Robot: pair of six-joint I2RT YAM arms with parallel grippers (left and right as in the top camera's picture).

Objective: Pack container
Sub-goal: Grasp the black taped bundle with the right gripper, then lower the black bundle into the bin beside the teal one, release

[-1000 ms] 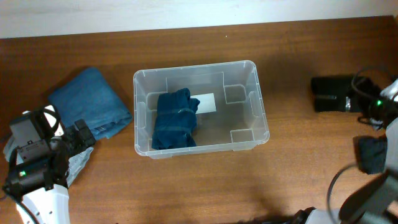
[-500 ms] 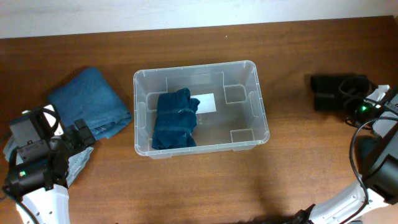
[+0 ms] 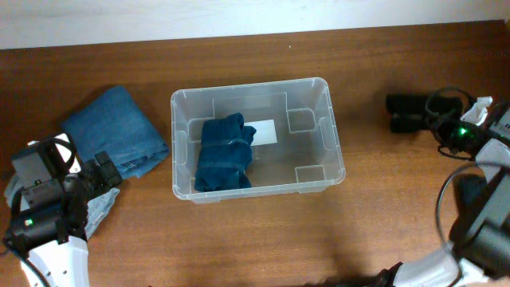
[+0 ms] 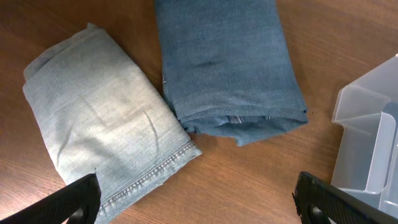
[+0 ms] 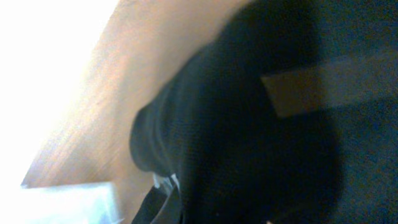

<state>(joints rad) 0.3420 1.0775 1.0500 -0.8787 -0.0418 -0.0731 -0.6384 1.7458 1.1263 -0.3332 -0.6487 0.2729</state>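
The clear container (image 3: 335, 151) stands mid-table with folded dark blue jeans (image 3: 225, 151) in its left half, beside a white label (image 3: 265, 131) on the base. To its right lies a folded black garment (image 3: 408, 113). My right gripper (image 3: 437, 121) is shut on that garment's right edge; black cloth (image 5: 273, 124) fills the right wrist view. My left gripper (image 4: 201, 208) hangs open above bare wood, between light-wash folded jeans (image 4: 99, 124) and the container's corner (image 4: 367, 143). Folded mid-blue jeans (image 4: 227, 62) lie just beyond.
The mid-blue jeans (image 3: 115, 131) sit left of the container, and the light-wash pair (image 3: 100, 214) is partly under my left arm (image 3: 48, 199). Cables trail from my right arm (image 3: 470, 135) by the right table edge. A pale wall runs along the table's far edge.
My right gripper has shut on the black garment and shifted left with it, towards the container. The left arm and the other jeans have not moved.
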